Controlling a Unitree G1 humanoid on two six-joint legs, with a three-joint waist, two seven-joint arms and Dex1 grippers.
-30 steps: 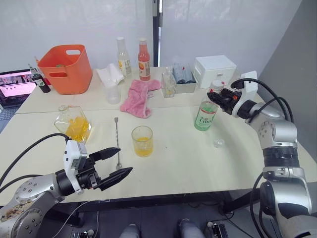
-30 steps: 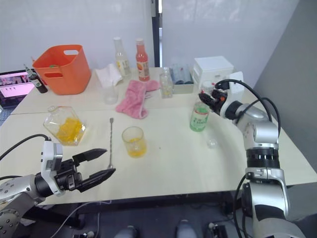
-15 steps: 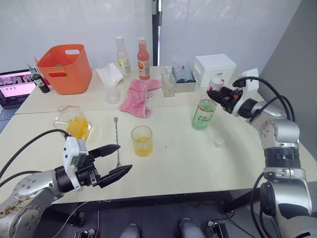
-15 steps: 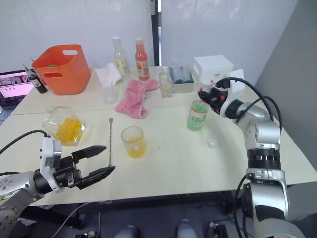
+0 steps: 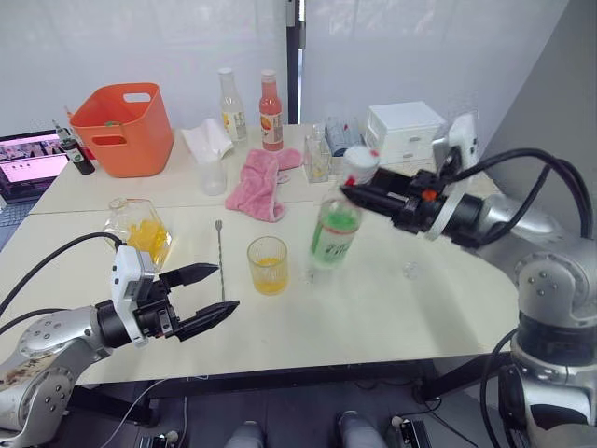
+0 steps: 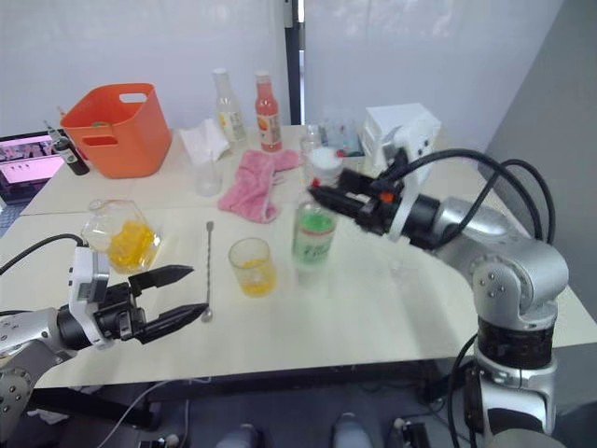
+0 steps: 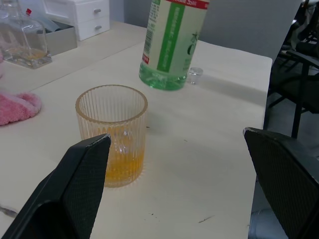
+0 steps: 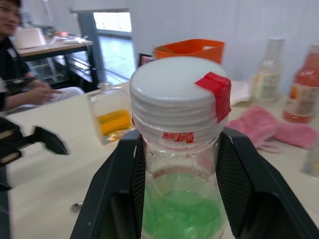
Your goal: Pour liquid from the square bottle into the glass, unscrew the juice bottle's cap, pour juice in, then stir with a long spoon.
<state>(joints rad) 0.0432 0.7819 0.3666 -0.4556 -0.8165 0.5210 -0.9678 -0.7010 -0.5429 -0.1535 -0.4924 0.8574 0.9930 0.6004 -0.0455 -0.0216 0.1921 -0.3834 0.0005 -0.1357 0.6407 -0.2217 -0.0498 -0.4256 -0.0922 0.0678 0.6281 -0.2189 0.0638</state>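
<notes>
The glass (image 5: 268,266), ribbed and holding a little orange liquid, stands mid-table. Just right of it is the juice bottle (image 5: 331,238), tilted slightly, its base close to the table. My right gripper (image 8: 177,149) is shut on its neck, under the white cap (image 8: 177,92) with the red mark. The long spoon (image 5: 221,266) lies flat left of the glass. Further left the square bottle (image 5: 140,233) rests on the table with orange liquid in it. My left gripper (image 5: 201,294) hovers open near the front edge, pointing at the glass (image 7: 112,134).
A small clear round object (image 5: 411,270) lies right of the juice bottle. At the back stand an orange basket (image 5: 126,126), a clear cup (image 5: 213,175), pink cloth (image 5: 261,182), two bottles (image 5: 271,112), a white drawer box (image 5: 406,131). A person (image 8: 15,55) sits beyond the table's left side.
My right arm has carried the juice bottle leftward from the table's right side to just beside the glass. The left gripper stays open and has shifted slightly left.
</notes>
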